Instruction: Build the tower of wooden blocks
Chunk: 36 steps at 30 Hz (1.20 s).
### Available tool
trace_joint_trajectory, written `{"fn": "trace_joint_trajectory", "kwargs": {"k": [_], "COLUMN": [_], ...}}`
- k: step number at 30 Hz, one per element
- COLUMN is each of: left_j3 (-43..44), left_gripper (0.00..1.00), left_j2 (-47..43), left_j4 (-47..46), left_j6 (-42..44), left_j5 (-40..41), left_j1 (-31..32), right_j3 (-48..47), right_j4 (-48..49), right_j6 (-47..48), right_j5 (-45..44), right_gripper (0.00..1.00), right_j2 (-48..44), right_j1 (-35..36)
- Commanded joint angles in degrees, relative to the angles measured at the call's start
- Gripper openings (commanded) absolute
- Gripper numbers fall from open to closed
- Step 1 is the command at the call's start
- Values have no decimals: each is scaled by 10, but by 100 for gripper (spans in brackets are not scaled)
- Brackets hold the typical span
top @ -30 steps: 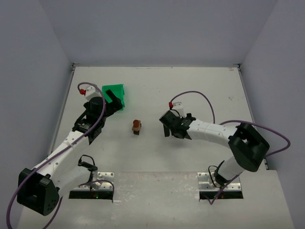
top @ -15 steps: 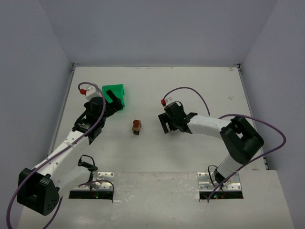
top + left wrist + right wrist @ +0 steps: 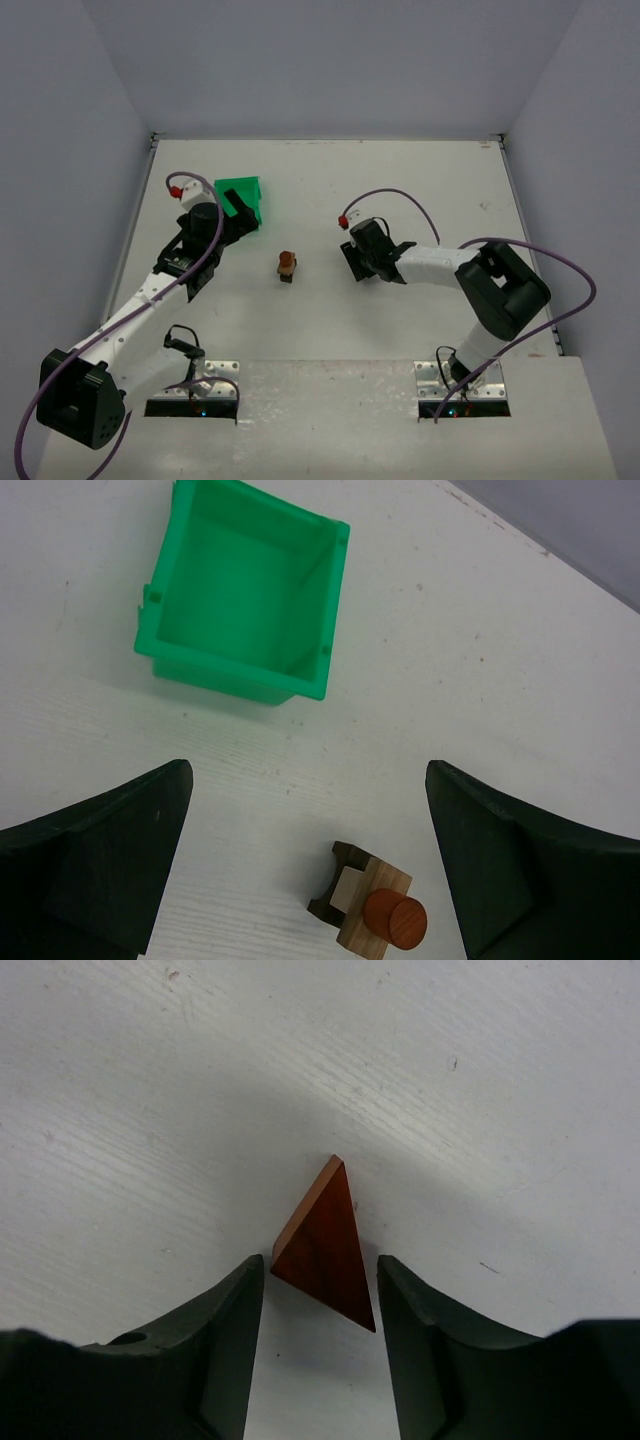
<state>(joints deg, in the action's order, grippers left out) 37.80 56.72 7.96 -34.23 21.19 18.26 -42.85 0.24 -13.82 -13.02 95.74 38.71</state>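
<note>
Left wrist view: the left claw [image 3: 308, 770] is wide open and holds nothing. It hangs over the table [image 3: 500, 680], between the green bin [image 3: 230, 675] and the small tower [image 3: 372, 918]. Farther right, the right claw [image 3: 320, 1265] is narrow, one finger on each side of a red-brown wedge [image 3: 325, 1250] lying flat.

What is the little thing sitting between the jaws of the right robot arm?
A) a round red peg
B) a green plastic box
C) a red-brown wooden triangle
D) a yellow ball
C: the right wrist view shows a reddish-brown triangular wooden wedge lying on the white table, right between the two dark jaws of the right gripper.
</note>
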Motion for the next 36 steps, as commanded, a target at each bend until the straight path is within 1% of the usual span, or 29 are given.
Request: {"fn": "trace_joint_trajectory", "kwargs": {"k": [1, 5, 7, 9, 11, 14, 16, 19, 23, 26, 28, 30, 33, 36], "left_j3": [12, 12, 12, 12, 12, 12, 13, 14, 12, -3, -15, -12, 7, 30], "left_gripper": [100, 100, 100, 100, 100, 100, 100, 100, 100, 100, 100, 100, 100, 100], "left_j2": [1, 1, 2, 3, 4, 1, -5, -20, -48, -61, -59, -51, -28, 9], "left_j4": [-18, -18, -19, -21, -21, -20, -20, -21, -45, -102, -149, -163, -160, -166], "left_j6": [11, 11, 12, 12, 13, 14, 16, 21, 28, 26, 19, 11, 14, 13], "left_j5": [-6, -7, -8, -9, -13, -18, -29, -71, -182, -327, -377, -378, -327, -305], "left_j1": [-6, -6, -6, -6, -6, -6, -6, -6, -5, -2, 11, 38, 111, 184], "right_j3": [18, 27, 31, 32, 36, 48, 64, 101, 153, 186, 203, 212, 223, 223], "right_j4": [29, 32, 36, 36, 38, 59, 79, 134, 226, 305, 338, 375, 417, 448], "right_j6": [47, 65, 69, 70, 69, 64, 61, 49, 32, 24, 13, -2, -24, -41], "right_j5": [18, 37, 39, 41, 51, 74, 105, 142, 212, 242, 244, 244, 240, 242], "right_gripper": [46, 32, 27, 19, 15, 5, 2, 0, 0, 0, 0, 0, 0, 0], "right_j2": [-6, -13, -17, -21, -26, -42, -66, -105, -175, -229, -251, -274, -292, -304], "right_j1": [-4, -3, -4, -3, -3, -3, -3, -4, -5, -5, -4, -5, -5, -3]}}
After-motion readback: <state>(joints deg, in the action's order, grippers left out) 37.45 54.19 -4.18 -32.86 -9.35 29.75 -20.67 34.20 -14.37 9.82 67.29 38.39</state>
